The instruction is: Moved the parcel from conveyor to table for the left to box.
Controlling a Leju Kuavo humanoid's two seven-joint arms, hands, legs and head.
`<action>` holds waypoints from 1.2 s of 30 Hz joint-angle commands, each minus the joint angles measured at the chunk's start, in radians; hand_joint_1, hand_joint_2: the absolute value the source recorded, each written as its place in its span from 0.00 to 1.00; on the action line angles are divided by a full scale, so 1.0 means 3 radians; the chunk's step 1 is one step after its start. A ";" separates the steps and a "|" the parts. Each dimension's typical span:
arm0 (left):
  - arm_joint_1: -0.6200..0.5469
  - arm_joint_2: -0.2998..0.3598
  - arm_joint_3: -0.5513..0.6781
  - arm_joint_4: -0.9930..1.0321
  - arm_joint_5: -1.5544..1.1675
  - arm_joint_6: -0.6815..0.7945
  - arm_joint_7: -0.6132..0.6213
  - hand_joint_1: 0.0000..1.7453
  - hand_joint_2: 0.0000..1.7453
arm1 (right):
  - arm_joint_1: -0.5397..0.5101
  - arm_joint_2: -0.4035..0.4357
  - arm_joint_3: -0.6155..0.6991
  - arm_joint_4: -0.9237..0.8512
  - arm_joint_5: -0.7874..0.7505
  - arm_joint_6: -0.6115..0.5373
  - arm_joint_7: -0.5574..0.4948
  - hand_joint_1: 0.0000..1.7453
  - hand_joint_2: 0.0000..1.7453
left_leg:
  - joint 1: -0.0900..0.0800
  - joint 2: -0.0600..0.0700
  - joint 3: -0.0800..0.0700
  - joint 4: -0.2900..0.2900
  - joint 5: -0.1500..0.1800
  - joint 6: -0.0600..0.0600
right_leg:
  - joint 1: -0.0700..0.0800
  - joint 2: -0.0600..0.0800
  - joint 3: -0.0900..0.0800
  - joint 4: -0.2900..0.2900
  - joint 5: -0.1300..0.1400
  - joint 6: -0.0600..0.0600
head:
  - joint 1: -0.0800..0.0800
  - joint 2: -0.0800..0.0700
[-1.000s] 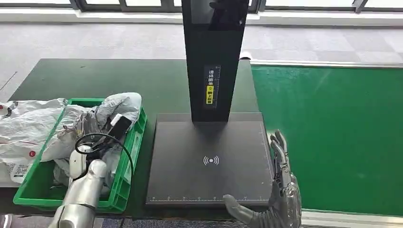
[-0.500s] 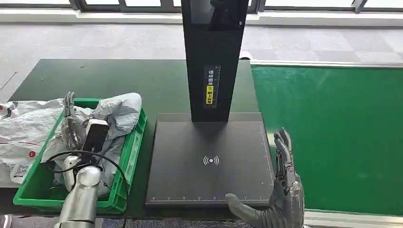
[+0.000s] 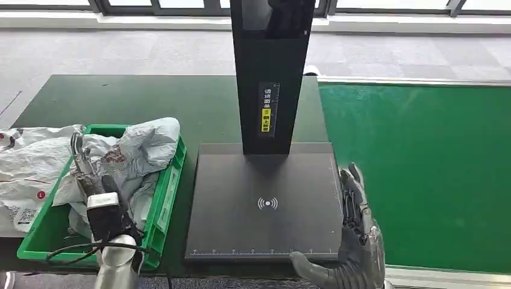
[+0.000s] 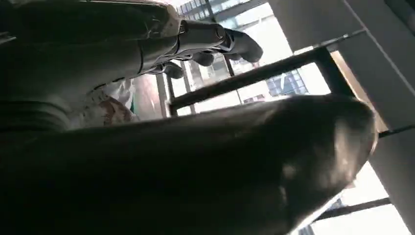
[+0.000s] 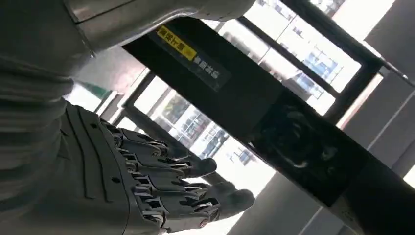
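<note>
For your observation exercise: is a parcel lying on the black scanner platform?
No. The black scanner platform is bare; grey parcels sit in the green crate.

I see a black scanner plate on the dark table, its black post upright at the far edge, grey carpet beyond

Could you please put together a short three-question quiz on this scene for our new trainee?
1. True or false: the right hand holds a parcel.
2. The grey parcels lie in: A) the green crate; B) the black scanner plate; C) the green conveyor.
3. Fill in: the left hand is above the ____.

Key: 1 false, it is open beside the plate; 2 A; 3 crate.
</note>
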 commanded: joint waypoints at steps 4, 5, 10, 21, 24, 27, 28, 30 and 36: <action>0.0532 0.0013 -0.0620 -0.0287 0.0456 -0.1788 -0.0240 0.00 0.00 | 0.0089 0.0180 -0.0546 0.0396 -0.0197 0.0384 -0.0129 0.00 1.00 | 0.0002 0.0008 0.0005 -0.0006 -0.0002 0.0002 | 0.0003 0.0002 0.0008 -0.0010 0.0002 -0.0001 | 0.0001 0.0000; 0.0557 0.0031 -0.0635 -0.0393 0.0531 -0.1926 -0.0240 0.00 0.00 | 0.0068 0.0179 -0.0545 0.0421 -0.0227 0.0448 -0.0146 0.00 1.00 | 0.0001 0.0008 0.0003 -0.0005 -0.0003 0.0002 | 0.0002 0.0003 0.0003 -0.0006 0.0001 -0.0001 | 0.0000 0.0000; 0.0586 0.0027 -0.0625 -0.0369 0.0531 -0.2008 -0.0240 0.00 0.00 | -0.0006 0.0200 -0.0543 0.0501 -0.0242 0.0482 -0.0151 0.00 1.00 | 0.0002 0.0007 0.0003 -0.0007 -0.0003 -0.0001 | 0.0002 0.0002 0.0002 -0.0007 0.0003 -0.0003 | 0.0000 0.0000; 0.0459 -0.0015 -0.0632 -0.0225 0.0583 -0.2199 -0.0240 0.00 0.00 | 0.0017 0.0189 -0.0542 0.0460 -0.0555 0.0740 -0.0205 0.00 1.00 | 0.0003 0.0002 0.0002 -0.0008 0.0000 0.0000 | 0.0004 -0.0005 0.0005 -0.0011 0.0003 -0.0003 | 0.0000 0.0000; 0.0523 -0.0067 -0.0497 -0.0135 0.0718 -0.2290 -0.0240 0.00 0.00 | 0.0009 0.0164 -0.0418 0.0510 -0.0445 0.0769 -0.0192 0.00 1.00 | 0.0001 0.0005 0.0003 -0.0006 -0.0003 0.0000 | 0.0002 0.0001 0.0003 -0.0007 0.0001 -0.0002 | 0.0000 0.0000; 0.0584 -0.0088 -0.0440 -0.0225 0.0669 -0.2294 -0.0240 0.00 0.00 | 0.0030 0.0155 -0.0352 0.0446 -0.0427 0.0727 -0.0153 0.00 1.00 | 0.0002 0.0011 0.0008 -0.0012 -0.0002 -0.0001 | 0.0003 0.0004 0.0007 -0.0013 0.0004 -0.0003 | 0.0000 0.0000; 0.0603 -0.0097 -0.0425 -0.0262 0.0665 -0.2276 -0.0240 0.00 0.00 | 0.0034 0.0152 -0.0348 0.0433 -0.0425 0.0715 -0.0133 0.00 1.00 | 0.0001 0.0010 0.0005 -0.0007 -0.0003 -0.0001 | 0.0002 0.0004 0.0004 -0.0007 0.0002 -0.0003 | 0.0001 0.0000; 0.0649 -0.0106 -0.0388 -0.0305 0.0689 -0.2278 -0.0240 0.00 0.00 | 0.0056 0.0158 -0.0369 0.0415 -0.0429 0.0693 -0.0123 0.00 1.00 | 0.0002 0.0012 0.0003 -0.0007 -0.0004 -0.0001 | 0.0003 0.0006 0.0003 -0.0007 0.0002 -0.0003 | 0.0001 0.0000; 0.0594 -0.0107 -0.0380 -0.0165 0.0643 -0.2339 -0.0240 0.00 0.00 | 0.0034 0.0199 -0.0488 0.0453 -0.0605 0.0745 -0.0223 0.00 1.00 | 0.0001 0.0006 0.0002 -0.0004 -0.0004 -0.0001 | 0.0001 0.0003 0.0002 -0.0004 0.0000 -0.0002 | 0.0001 0.0000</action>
